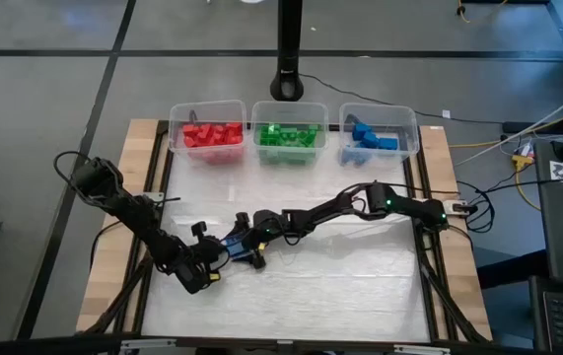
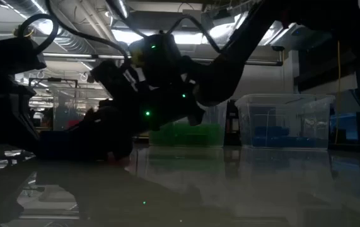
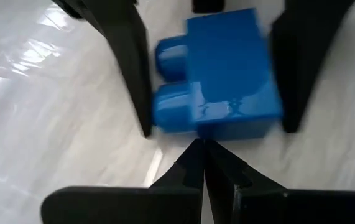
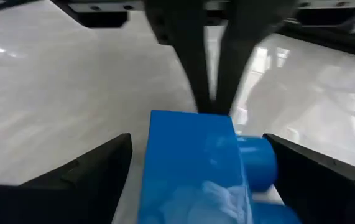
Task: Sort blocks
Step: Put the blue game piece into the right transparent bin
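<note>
A blue block (image 3: 227, 74) lies on the table, its two studs (image 3: 171, 81) pointing sideways; in the high view the block (image 1: 234, 247) sits near the middle. My right gripper (image 4: 197, 142) is open, with one finger on either side of the block and a gap showing beside one finger. My left gripper (image 3: 201, 146) is shut, and its tips point at the block's side from the opposite direction. The high view shows my left gripper (image 1: 217, 264) at the table's near left. My left gripper's shut fingertips (image 4: 211, 106) reach the lower edge of the blue block's side face (image 3: 227, 132), slanting down from the table's near left. I cannot tell whether they touch it. The block lies flat on the table.
Three clear bins stand along the far edge: one with red blocks (image 1: 207, 133), one with green blocks (image 1: 286, 133) and one with blue blocks (image 1: 378, 136). A black post (image 1: 288, 84) stands behind them. The two arms meet over the table's middle.
</note>
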### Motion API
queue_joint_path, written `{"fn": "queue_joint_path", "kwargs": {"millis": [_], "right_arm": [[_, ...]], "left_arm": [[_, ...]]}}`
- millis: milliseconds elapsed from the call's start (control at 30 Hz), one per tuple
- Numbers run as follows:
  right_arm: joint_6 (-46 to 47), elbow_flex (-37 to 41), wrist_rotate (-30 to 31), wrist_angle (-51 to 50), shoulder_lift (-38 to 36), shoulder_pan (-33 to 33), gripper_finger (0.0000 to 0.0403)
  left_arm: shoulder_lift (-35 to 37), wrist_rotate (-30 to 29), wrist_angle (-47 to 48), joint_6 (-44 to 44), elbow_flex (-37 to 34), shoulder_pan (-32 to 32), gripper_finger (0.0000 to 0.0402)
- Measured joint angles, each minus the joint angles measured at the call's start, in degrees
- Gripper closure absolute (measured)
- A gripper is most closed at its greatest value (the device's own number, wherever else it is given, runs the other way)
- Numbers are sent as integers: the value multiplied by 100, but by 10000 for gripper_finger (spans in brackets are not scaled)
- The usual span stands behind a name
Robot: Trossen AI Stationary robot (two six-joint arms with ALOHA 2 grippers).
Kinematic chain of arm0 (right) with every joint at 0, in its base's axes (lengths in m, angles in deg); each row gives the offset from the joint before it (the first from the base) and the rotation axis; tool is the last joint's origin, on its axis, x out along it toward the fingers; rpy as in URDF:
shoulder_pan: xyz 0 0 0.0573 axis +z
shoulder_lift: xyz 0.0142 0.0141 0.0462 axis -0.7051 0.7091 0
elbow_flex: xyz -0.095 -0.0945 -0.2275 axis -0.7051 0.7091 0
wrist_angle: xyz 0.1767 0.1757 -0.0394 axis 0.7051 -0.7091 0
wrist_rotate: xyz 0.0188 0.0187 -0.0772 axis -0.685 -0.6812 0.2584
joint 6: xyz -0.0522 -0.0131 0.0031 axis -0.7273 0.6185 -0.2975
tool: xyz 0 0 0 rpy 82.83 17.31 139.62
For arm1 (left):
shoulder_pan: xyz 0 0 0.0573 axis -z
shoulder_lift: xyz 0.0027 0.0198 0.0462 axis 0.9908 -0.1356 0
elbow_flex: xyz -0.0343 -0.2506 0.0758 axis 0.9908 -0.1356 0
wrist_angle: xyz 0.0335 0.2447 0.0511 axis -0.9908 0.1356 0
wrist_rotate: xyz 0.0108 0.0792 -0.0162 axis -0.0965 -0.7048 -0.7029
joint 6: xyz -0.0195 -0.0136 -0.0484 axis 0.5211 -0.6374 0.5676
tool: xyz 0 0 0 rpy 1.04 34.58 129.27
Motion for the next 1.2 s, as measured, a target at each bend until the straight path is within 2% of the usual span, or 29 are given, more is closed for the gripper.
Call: {"fn": "queue_joint_path", "kwargs": {"millis": [100,267,333,500,833,1200], "right_arm": [[36,-194,-176,-259,68,-3,45],[63,-202,-115,-338,66,0,51],[62,-202,-115,-380,66,4,67],[1,-202,-109,-419,61,8,137],[-299,-183,-95,-790,-143,4,138],[-1022,-162,466,-2701,-1099,8,138]], "left_arm": [[0,-43,25,13,-4,-5,400],[0,-86,8,68,-1,-3,400],[0,-86,1,84,0,-3,400],[1,-87,-8,77,4,-1,400],[167,-80,-8,24,82,159,400],[529,-86,-23,-149,166,362,400]]}}
